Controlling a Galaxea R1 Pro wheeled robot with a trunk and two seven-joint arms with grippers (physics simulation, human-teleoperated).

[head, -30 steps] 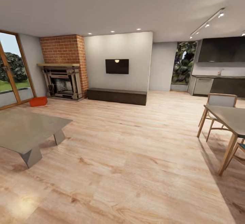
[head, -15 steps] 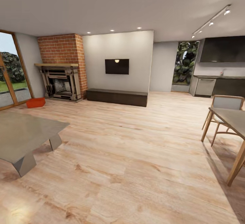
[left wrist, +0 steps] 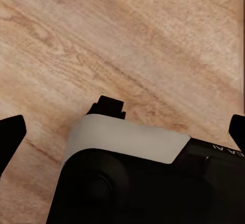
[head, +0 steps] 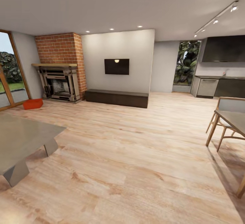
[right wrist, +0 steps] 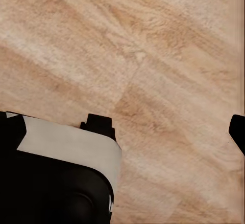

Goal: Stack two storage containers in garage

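red-orange container (head: pixel 33 103) — low, boxy — on wood floor (head: pixel 136 155) by fireplace (head: pixel 59 82); both pincers spread apart.

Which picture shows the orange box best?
The head view. The storage container sits far off on the wood floor, beside the brick fireplace, small but plain to see. The two wrist views look down at wood planks and the robot's own dark base instead.

Far off by the fireplace (head: pixel 59 82), one storage container (head: pixel 33 104), too small to show its open top. Cut off at picture edges: grey table (head: pixel 20 138), dining table (head: pixel 234 121).
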